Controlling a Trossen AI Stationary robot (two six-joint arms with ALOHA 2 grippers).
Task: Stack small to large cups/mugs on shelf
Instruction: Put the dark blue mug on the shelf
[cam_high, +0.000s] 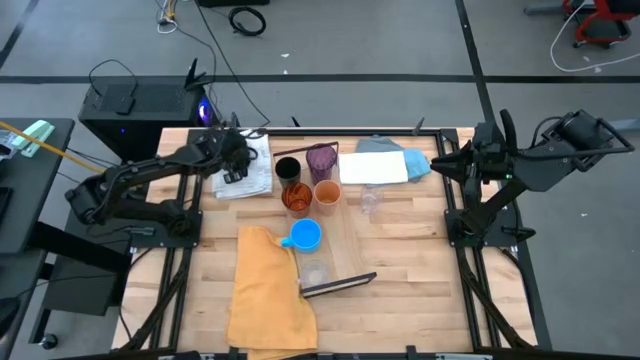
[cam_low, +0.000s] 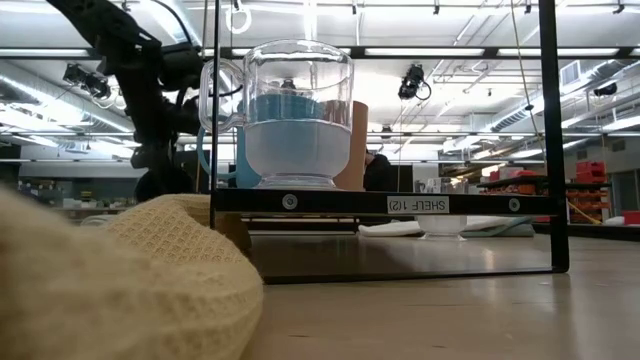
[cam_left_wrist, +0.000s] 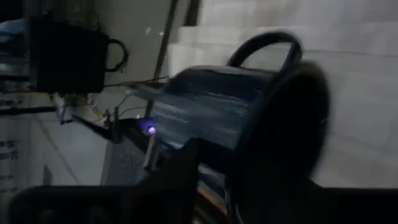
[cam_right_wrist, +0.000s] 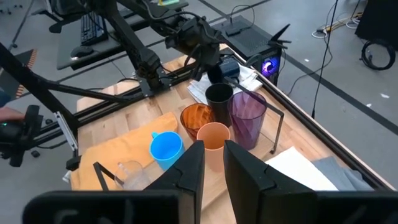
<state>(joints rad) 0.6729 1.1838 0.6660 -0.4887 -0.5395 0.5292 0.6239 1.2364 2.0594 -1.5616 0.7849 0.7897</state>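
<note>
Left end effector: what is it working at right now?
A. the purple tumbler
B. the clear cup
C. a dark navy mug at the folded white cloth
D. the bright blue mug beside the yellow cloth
C. The left end effector is over the folded white cloth at the table's back left, and its wrist view shows a dark navy mug right at its fingers.

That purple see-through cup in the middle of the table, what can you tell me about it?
The purple tumbler looks like translucent tinted plastic, wider at its open rim than at its base, without a handle. It stands upright and looks empty, at the far end of the pale wooden shelf. The black cup stands close beside it, with the peach cup and the orange tumbler just in front. Whether they touch it I cannot tell. No pincer is touching it.
</note>
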